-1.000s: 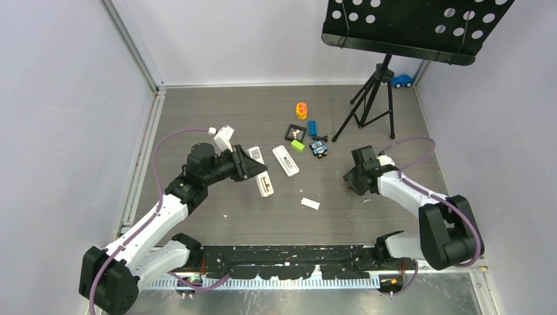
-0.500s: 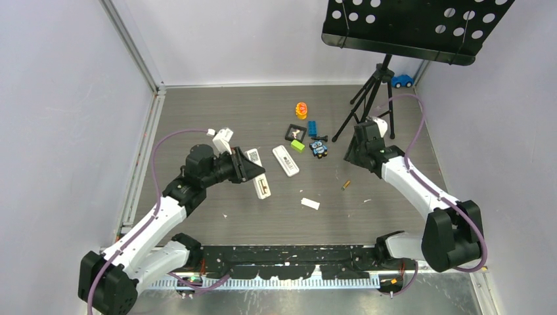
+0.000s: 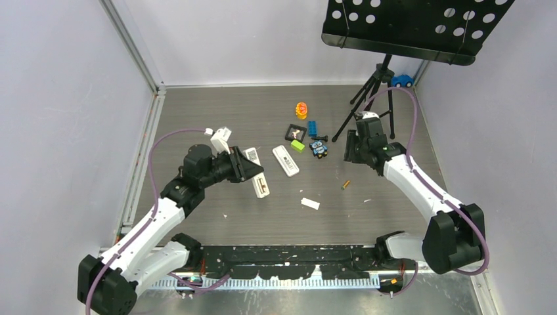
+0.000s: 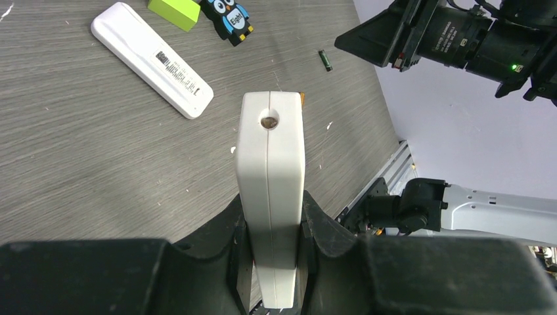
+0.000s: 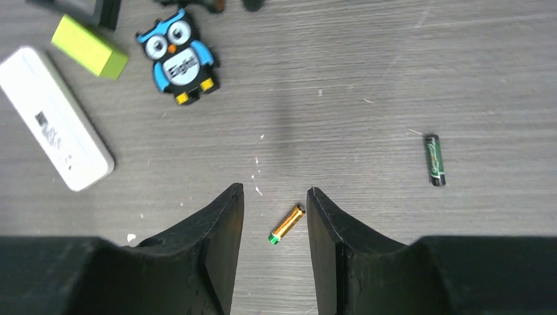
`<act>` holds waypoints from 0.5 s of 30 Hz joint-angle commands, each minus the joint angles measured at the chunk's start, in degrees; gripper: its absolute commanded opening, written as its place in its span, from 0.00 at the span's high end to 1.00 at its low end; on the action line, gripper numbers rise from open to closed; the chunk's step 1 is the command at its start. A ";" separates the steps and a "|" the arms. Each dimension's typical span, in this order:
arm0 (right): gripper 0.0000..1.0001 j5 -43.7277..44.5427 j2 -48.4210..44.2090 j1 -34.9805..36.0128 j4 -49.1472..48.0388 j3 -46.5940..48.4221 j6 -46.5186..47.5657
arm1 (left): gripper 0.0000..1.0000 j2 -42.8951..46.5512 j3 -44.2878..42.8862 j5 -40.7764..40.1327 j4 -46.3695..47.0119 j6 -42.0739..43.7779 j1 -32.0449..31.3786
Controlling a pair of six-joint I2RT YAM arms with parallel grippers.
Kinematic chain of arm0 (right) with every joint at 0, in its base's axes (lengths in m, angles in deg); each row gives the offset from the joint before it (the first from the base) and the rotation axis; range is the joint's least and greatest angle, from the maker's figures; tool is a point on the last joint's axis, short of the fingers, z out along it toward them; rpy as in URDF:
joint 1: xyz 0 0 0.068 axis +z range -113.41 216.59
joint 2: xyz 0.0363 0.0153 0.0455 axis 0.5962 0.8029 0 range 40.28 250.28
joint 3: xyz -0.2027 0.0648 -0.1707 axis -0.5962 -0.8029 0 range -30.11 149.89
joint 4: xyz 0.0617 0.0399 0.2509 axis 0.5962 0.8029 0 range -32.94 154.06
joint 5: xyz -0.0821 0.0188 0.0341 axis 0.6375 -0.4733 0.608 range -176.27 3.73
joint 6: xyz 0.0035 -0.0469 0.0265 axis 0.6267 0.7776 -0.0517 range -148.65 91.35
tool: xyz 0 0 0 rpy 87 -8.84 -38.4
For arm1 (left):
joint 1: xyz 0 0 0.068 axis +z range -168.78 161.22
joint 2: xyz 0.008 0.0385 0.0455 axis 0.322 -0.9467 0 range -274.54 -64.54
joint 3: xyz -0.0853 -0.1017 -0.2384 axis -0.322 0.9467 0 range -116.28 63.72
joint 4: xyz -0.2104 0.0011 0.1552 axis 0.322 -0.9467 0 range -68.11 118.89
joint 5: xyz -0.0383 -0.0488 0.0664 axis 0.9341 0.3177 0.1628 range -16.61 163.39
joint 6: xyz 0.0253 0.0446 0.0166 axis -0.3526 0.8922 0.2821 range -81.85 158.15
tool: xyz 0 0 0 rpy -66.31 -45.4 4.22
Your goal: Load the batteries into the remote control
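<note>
1. The right end effector [image 5: 274,193] has gone up and back from the orange battery [image 5: 287,224]; its jaws are wide and hold nothing
2. That battery lies on the tabletop [image 5: 394,65], well apart from a dark battery [image 5: 434,160]
3. The left end effector [image 4: 270,216] grips the remote control [image 4: 270,151] on its edge, up in the air
4. No battery is in yet, so I think the right arm must reach down again
</note>
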 commanded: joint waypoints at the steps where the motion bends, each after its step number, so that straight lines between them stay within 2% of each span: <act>1: 0.54 -8.66 0.44 1.47 1.05 2.56 12.25 | 1.00 1.61 -2.38 0.14 1.20 0.68 0.18; 4: 0.55 -4.41 4.10 4.84 8.40 7.04 21.33 | 1.00 2.24 -2.44 0.66 0.63 1.22 0.18; 9: 0.56 1.16 9.25 8.84 20.01 9.34 37.54 | 1.00 3.25 -2.30 0.80 0.20 1.66 0.18; 12: 0.57 4.32 13.15 10.20 24.31 9.11 41.18 | 1.00 3.70 -2.46 1.12 0.12 2.01 0.18; 15: 0.57 6.52 16.14 10.91 24.33 7.42 42.09 | 1.00 4.06 -2.75 0.99 -0.67 2.59 0.25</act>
